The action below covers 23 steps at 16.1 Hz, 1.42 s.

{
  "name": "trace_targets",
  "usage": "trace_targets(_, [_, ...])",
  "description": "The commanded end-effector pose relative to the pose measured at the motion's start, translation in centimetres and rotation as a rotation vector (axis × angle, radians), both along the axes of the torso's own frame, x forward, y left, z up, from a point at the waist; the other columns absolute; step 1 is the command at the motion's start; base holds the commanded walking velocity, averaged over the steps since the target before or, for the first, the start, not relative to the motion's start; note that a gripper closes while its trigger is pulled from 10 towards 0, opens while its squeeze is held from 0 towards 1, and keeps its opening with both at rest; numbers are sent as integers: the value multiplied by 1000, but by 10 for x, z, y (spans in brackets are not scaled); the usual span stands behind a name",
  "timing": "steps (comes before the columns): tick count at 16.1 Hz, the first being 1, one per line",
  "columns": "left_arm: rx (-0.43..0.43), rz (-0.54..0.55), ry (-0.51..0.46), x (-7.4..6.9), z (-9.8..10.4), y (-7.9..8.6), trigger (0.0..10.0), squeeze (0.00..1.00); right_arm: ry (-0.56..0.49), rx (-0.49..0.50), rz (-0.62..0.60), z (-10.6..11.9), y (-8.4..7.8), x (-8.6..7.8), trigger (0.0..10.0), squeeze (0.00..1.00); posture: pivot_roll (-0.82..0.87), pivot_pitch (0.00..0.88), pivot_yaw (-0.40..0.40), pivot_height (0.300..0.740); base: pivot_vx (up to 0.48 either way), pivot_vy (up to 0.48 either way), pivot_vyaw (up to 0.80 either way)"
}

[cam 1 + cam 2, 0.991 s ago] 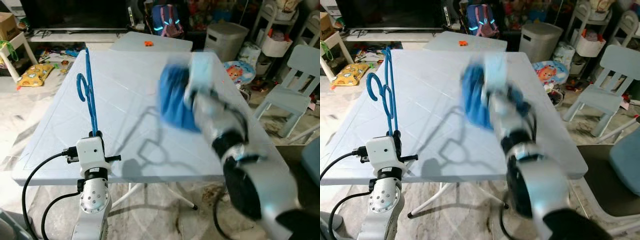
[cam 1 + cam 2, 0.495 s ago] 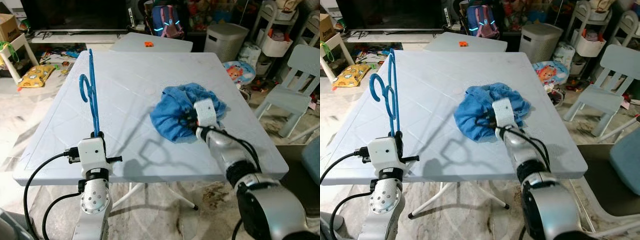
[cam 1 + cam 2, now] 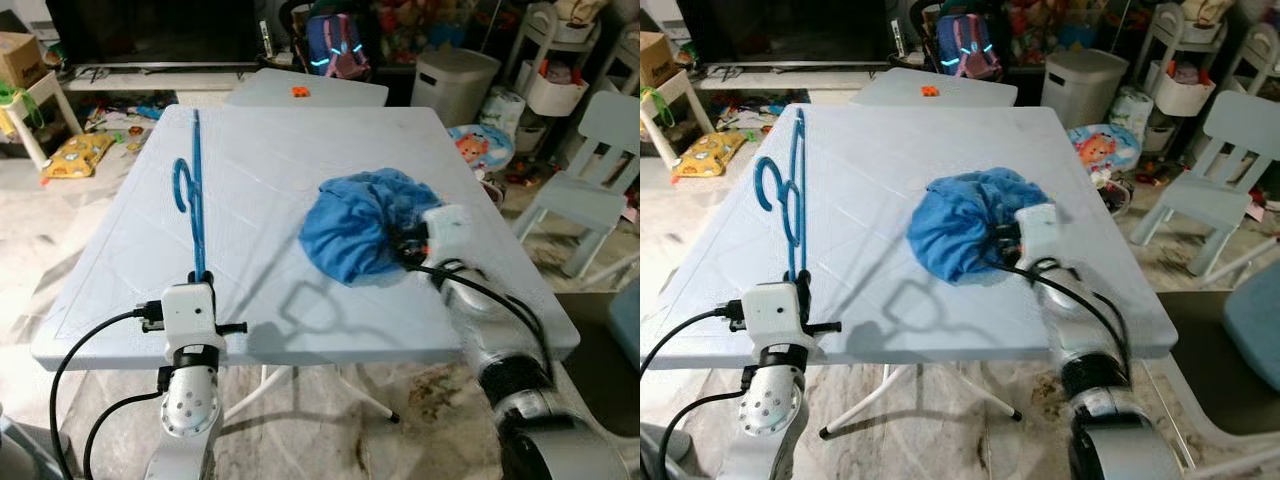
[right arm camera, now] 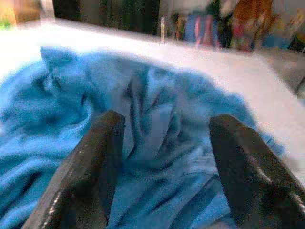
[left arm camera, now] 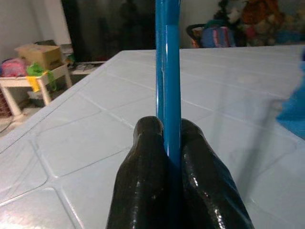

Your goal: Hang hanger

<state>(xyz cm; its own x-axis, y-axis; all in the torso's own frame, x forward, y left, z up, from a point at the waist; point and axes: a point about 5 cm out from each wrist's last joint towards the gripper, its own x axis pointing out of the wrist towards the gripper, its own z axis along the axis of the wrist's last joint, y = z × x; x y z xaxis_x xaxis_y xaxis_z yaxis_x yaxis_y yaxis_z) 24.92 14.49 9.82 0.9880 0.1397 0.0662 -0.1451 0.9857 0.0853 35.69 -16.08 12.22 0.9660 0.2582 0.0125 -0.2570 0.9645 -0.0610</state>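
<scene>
Left wrist view: the left gripper (image 5: 167,143) is clamped on the blue hanger (image 5: 167,67).
Hanger: held upright over the pale table (image 3: 250,190), hook (image 3: 183,185) toward the robot's left.
Right gripper (image 4: 164,138): fingers spread wide at the crumpled blue cloth (image 3: 365,225), gripping nothing.
Cloth: mid-table, well apart from the hanger.

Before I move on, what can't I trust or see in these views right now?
- Right gripper: open at the blue garment; wrist view blurred, contact unclear.
- Garment: crumpled, so its type and collar are hidden by its own folds.
- Blue hanger in the left gripper: seen edge-on in the left wrist view, its shape is unreadable there.
</scene>
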Motion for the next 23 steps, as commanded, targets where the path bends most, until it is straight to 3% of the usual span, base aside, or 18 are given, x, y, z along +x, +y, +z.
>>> trace_targets(1, [5,-40,29,-2,-4,-3,10000,0,-25,45,-6,5,-4,-5,10000,1000,-17,0,3,740,0,0,0])
trace_targets(5, [-3,-125,-2,5,12,-11,10000,0,-14,68,18,-1,5,-16,10000,1000,-17,0,17,740,0,0,0])
trace_targets(6, [-10,-131,-11,7,16,-12,10000,0,-14,69,43,0,11,-18,10000,702,-14,0,16,740,0,0,0])
trace_targets(7, [-15,-138,-20,8,20,-13,10000,0,-12,73,66,2,16,-21,10000,0,-11,0,15,740,0,0,0])
trace_targets(16, [-5,-157,-4,9,21,-15,10000,0,13,73,66,3,22,-23,10000,0,-2,0,13,740,0,0,0])
trace_targets(23, [0,-167,4,9,20,-17,10000,0,29,70,59,0,21,-25,10000,0,-1,0,16,740,-269,0,0])
